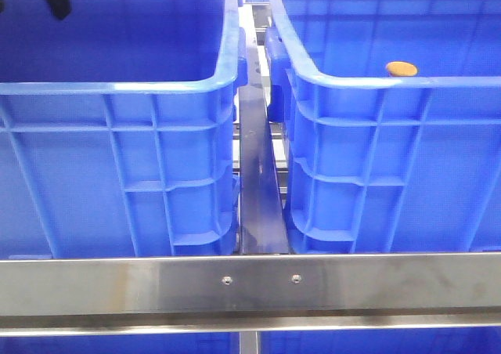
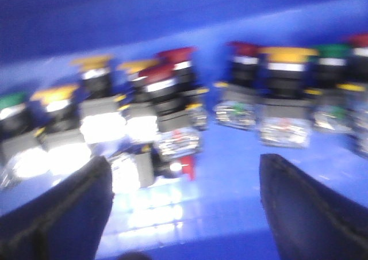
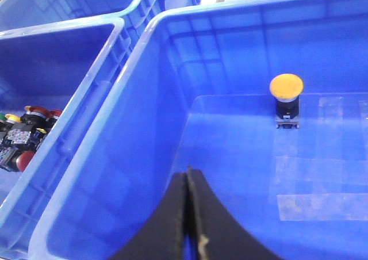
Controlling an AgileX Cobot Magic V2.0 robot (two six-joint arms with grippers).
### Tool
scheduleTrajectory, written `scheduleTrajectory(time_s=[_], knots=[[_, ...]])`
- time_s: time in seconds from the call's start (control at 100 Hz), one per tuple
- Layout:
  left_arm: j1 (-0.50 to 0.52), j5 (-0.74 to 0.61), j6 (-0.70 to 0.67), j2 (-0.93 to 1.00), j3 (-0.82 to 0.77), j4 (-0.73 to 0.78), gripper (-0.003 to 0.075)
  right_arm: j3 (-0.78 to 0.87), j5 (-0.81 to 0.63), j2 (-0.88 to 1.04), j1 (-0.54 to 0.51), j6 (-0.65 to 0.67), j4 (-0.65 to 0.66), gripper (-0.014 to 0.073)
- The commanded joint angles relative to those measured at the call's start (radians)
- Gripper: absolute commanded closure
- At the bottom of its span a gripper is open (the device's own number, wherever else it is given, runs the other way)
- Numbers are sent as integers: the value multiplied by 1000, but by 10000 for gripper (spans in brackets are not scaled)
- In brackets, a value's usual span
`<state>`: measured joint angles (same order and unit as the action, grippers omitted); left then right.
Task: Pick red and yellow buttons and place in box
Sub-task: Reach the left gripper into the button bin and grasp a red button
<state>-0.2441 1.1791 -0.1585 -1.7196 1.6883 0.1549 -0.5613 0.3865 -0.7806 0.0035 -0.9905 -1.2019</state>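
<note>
Showing the picking step of a sorting task: the left gripper is held inside the left crate, its fingers spread wide and empty, above a loose row of push buttons with red, yellow and green caps. The left wrist view is blurred, so exact contact cannot be judged, but no button appears to be touched. A red-capped button stands just beyond the gap between the fingers. The next move is judged to call for a descent onto one red or yellow cap and a closing of the fingers, green ones being avoided. The right gripper is pressed together and empty over the box, where one yellow button stands upright, well apart from it.
</note>
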Motion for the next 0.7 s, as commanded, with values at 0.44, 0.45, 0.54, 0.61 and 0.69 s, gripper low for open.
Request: scheduleTrajectory(time_s=[0.44,0.45,0.54,0.61,0.69], knots=[[18,-57,-149,-121,33,37,219,-27,-10,8,-1,-8,-31,663],[18,-57,-149,-123,33,37,219,-27,-10,8,-1,-8,-31,663],[18,-56,-149,-149,33,37,219,-27,-9,8,-1,-8,-31,663],[18,-68,-149,-166,33,37,219,-27,-9,8,-1,-8,-31,663],[18,-89,-149,-176,33,37,227,-27,-8,8,-1,-8,-31,663]])
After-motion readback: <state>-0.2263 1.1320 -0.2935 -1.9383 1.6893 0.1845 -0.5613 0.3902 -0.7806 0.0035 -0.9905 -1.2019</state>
